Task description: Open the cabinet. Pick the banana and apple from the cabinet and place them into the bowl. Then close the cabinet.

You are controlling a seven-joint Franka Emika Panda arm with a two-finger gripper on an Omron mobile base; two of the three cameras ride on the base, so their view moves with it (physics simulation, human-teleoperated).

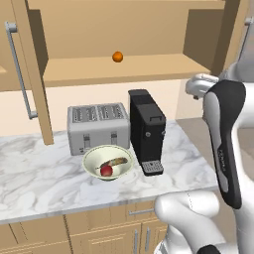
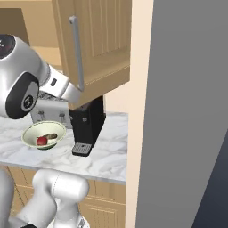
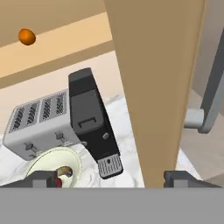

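Your jaws (image 3: 111, 178) are spread wide, empty, straddling the open cabinet door's (image 3: 153, 87) edge; bowl (image 3: 52, 164) with apple (image 1: 106, 171) and banana (image 1: 115, 162) sits beyond the left jaw.

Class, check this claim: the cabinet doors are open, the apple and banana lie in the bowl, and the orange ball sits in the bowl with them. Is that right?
Not quite. The orange ball sits on the shelf of the open cabinet, not in the bowl. The left base view shows it. The apple and banana do lie in the bowl.
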